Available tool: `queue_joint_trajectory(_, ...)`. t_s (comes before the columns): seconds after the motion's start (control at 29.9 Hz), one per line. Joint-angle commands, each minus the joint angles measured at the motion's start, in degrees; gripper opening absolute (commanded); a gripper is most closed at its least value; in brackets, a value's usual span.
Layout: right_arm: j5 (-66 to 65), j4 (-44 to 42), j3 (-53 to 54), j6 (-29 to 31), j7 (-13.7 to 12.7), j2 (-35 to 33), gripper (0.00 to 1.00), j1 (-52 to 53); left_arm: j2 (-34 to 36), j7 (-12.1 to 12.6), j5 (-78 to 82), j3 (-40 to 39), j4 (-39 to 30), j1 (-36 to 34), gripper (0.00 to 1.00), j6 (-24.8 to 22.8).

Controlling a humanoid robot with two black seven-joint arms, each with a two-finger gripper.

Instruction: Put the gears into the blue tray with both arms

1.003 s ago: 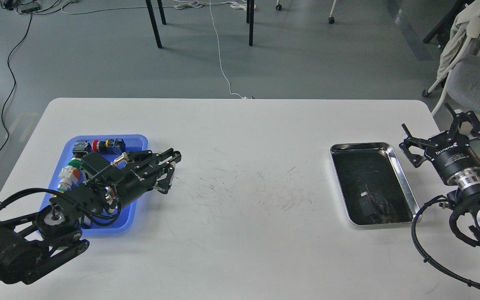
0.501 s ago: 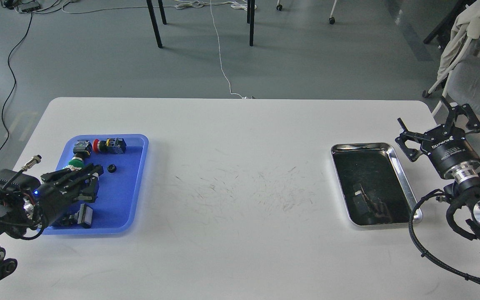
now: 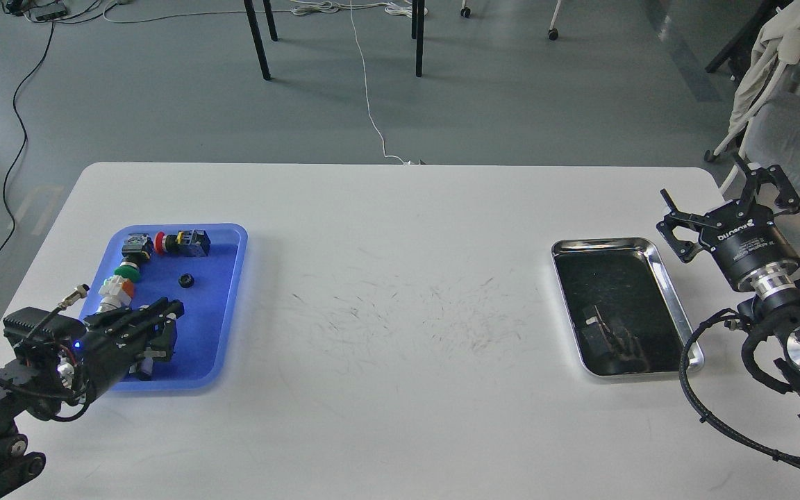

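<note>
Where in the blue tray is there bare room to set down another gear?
In the rectangular bright blue plastic tray, the right half is bare, around and below the tiny black toothed gear. The left edge is crowded with colourful button switches, more line the far rim, and the left hand covers the near-left corner.

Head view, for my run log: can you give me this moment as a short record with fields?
blue tray: table's left side, holds button switches
gear: one visible, lying loose in the blue tray
second gear: not visible
steel tray: table's right side, no gear seen inside
left gripper: low over the blue tray's near end, jaws' state unclear
right gripper: right of the steel tray, jaws open, empty
</note>
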Motion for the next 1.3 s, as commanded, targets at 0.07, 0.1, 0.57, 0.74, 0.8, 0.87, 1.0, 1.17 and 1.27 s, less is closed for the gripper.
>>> queue_joint_trajectory(0.07, -0.06, -0.27, 0.0, 0.0, 0.0, 0.03, 0.98, 0.33, -0.43, 0.0, -0.03, 0.2, 0.02, 0.04, 0.31, 0.07)
queue_joint_trajectory(0.1, -0.06, -0.27, 0.0, 0.0, 0.0, 0.03, 0.98, 0.33, -0.44, 0.0, -0.03, 0.2, 0.02, 0.04, 0.37, 0.07)
queue_joint_trajectory(0.57, -0.15, 0.26, -3.95, 0.0, -0.08, -0.23, 0.98, 5.77, -0.17, -0.09, -10.28, -7.96, -1.38, -4.96, 0.98, -0.27)
queue_joint_trajectory(0.74, -0.15, 0.35, -4.48, 0.0, -0.26, -0.06, 0.98, 7.79, -3.85, 0.96, -35.3, -11.58, -0.51, -11.82, 0.98, -0.54)
queue_joint_trajectory(0.8, -0.15, 0.26, -4.57, 0.0, -0.35, 0.12, 0.98, 9.11, -7.27, 2.36, -48.64, -11.67, 0.81, -14.8, 0.98, -0.54)
queue_joint_trajectory(0.87, -0.15, 0.17, -4.92, 0.0, -0.35, 0.38, 0.98, 10.52, -10.26, 2.81, -60.87, -11.76, 2.04, -17.96, 0.98, -0.89)
queue_joint_trajectory(1.0, -0.15, -0.18, -6.67, -0.22, -0.43, 0.29, 0.98, 12.28, -14.4, 2.72, -77.16, -11.84, 9.31, -23.95, 0.98, -10.17)
queue_joint_trajectory(1.17, 0.29, 0.44, -7.91, -2.6, -0.96, -0.23, 0.98, 13.34, -24.76, 2.63, -85.62, -14.38, 31.18, -28.79, 0.98, -30.74)
queue_joint_trajectory(1.27, 0.64, 2.19, -7.38, -2.6, -1.22, -0.76, 0.98, 12.02, -28.2, 2.63, -89.49, -16.15, 39.38, -30.37, 0.98, -37.79)
